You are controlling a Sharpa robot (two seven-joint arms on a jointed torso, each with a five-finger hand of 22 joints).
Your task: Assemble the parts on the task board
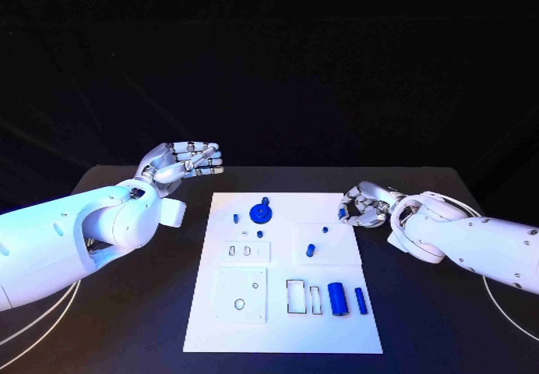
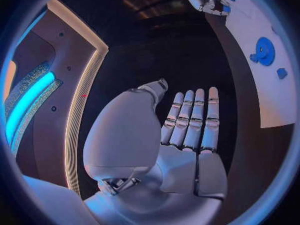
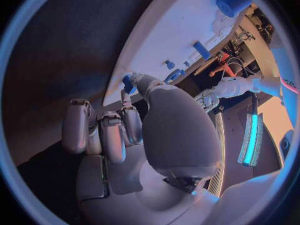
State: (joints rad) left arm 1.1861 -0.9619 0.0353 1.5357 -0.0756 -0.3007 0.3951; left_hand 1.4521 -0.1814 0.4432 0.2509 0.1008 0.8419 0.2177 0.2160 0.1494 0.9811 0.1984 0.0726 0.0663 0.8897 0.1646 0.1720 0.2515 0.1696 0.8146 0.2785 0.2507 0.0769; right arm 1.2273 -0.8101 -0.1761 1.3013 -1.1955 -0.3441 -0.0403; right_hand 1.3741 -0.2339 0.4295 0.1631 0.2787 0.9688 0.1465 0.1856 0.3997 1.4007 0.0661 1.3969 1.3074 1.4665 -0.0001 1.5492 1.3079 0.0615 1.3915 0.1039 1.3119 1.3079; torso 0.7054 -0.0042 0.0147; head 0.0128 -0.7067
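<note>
The right hand (image 1: 363, 209) hovers at the right edge of the task board (image 1: 281, 327), its fingers curled around a small blue part (image 1: 343, 212) pinched at the fingertips. The right wrist view brings that grip closer, with the blue part (image 3: 128, 82) held between thumb and a finger just over the board's edge (image 3: 156, 45). The left hand (image 1: 180, 164) is raised off the table (image 1: 135, 327) beyond the board's far left corner, holding nothing; the head view shows its fingers nearly straight, while the left wrist view shows that hand (image 2: 181, 135) with fingers straight, side by side and palm bare. On the board, a blue gear (image 1: 261, 211) sits near the far edge, seen too in the left wrist view (image 2: 265, 51). A large blue cylinder (image 1: 337, 298) and a slimmer blue peg (image 1: 361, 300) lie towards the near right corner, beside a rectangular slot (image 1: 297, 297). A short blue pin (image 1: 311, 250) stands mid-board.
</note>
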